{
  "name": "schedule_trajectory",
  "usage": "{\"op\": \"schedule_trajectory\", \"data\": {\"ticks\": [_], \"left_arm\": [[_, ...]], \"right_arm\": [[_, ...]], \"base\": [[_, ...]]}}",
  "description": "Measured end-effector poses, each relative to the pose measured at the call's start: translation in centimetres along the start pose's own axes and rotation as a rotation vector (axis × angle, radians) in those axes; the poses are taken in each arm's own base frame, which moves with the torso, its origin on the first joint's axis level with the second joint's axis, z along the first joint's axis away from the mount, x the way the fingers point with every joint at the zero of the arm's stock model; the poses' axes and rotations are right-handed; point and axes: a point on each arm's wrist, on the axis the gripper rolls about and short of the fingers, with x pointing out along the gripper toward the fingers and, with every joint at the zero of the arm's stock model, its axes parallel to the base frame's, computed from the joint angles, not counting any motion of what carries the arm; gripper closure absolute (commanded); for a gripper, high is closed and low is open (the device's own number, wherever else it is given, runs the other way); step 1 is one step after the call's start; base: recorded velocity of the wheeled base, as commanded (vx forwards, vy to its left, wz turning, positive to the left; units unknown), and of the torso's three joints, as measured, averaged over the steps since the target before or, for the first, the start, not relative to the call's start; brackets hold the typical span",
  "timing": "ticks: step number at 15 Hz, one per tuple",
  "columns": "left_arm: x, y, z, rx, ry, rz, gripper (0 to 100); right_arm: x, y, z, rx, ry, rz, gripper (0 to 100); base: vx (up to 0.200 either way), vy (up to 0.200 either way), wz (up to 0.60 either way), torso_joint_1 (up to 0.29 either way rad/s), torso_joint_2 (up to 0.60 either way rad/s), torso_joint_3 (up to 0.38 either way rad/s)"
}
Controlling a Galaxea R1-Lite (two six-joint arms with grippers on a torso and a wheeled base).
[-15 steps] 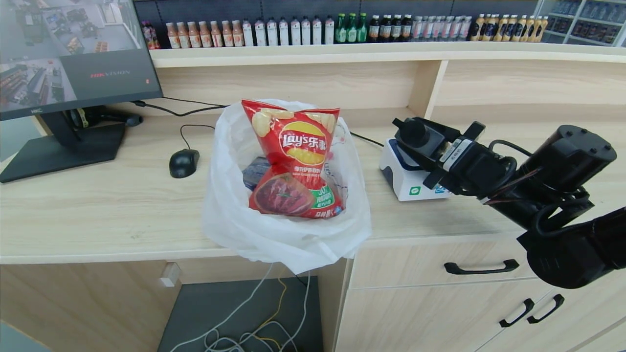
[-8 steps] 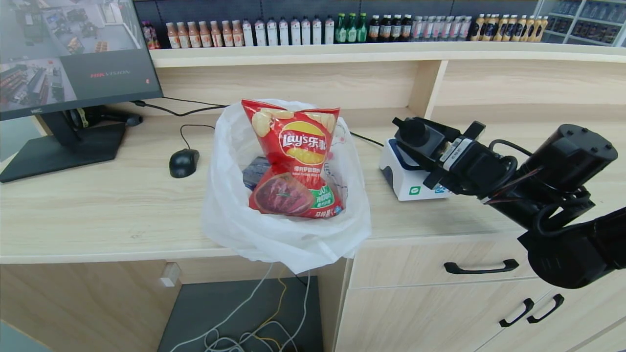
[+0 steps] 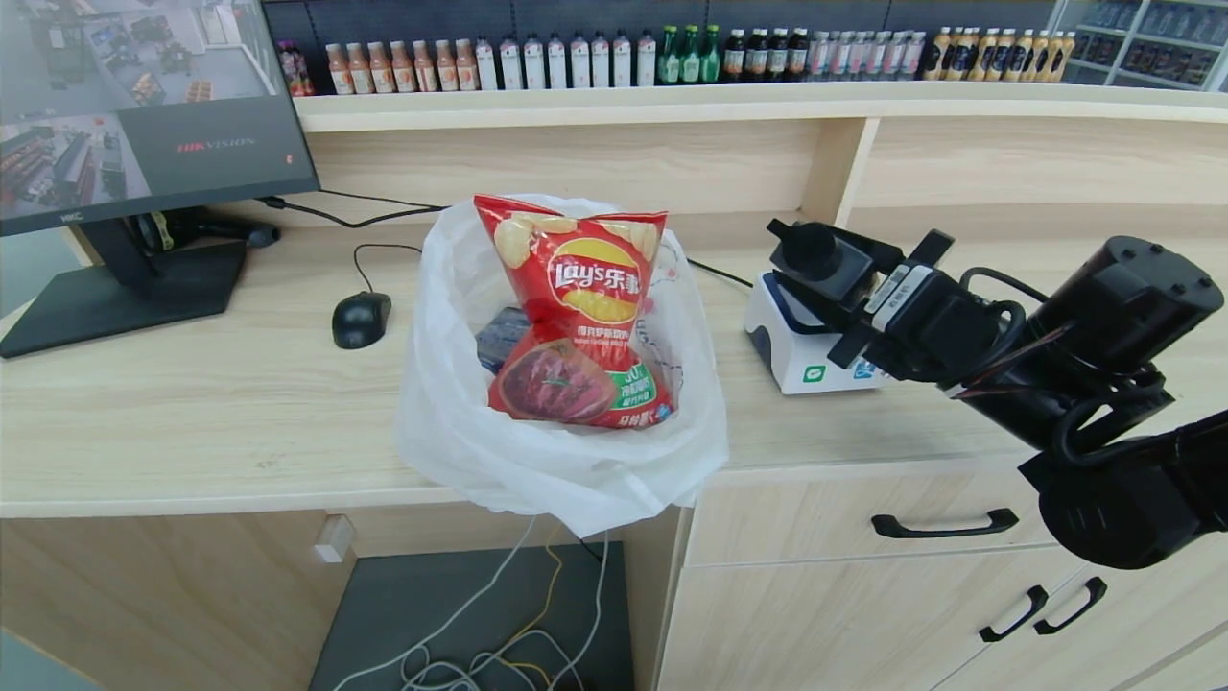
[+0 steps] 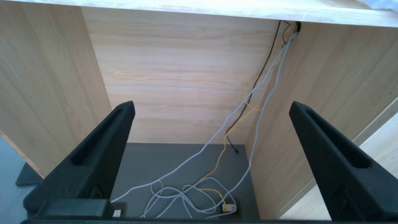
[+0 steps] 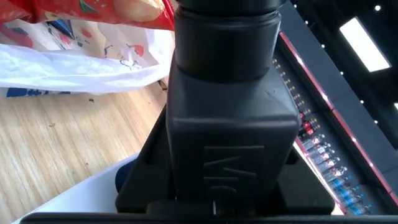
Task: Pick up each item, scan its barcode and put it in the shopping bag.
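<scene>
From where I stand, the work seems to be at the scanning step. The right gripper [image 3: 815, 275] is clenched on a black bottle-like item [image 3: 809, 251] with a square body and a round cap, and it holds this item tilted just above the white scanner box [image 3: 791, 353] on the counter [image 3: 192, 403]. The shopping bag [image 3: 451, 422] stands at the front edge of the counter, near the scanner on the robot's left side. It is already loaded with a red bag of chips [image 3: 576, 274] standing upright and something dark behind. I judge that the next move calls for turning the label side of the item toward the scanner window. After that the arm must carry the item across to the mouth of the bag and lower it beside the chips without pushing the thin plastic off the edge. I cannot see any barcode on the item, nor whether the scanner reads it, and the gripper hides most of the item's body. The left gripper [image 4: 211, 112] hangs below the counter with its fingers spread wide and nothing between them, pointed toward loose cables [image 4: 249, 112].
</scene>
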Motion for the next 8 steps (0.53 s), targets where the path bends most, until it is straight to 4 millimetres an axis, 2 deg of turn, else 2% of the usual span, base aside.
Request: {"op": "schedule_trajectory", "data": {"ticks": [5, 8], "left_arm": [[0.0, 0.0, 0.0, 0.0, 0.0, -0.001, 0], [0.0, 0.0, 0.0, -0.001, 0.0, 0.0, 0]], "right_arm": [[0.3, -0.5, 2.0, 0.072, -0.03, -0.034, 100], [1.3, -0.1, 4.9, 0.375, -0.028, -0.111, 100]], "base": [[0.0, 0.0, 0.0, 0.0, 0.0, 0.0], [0.0, 0.0, 0.0, 0.0, 0.0, 0.0]]}}
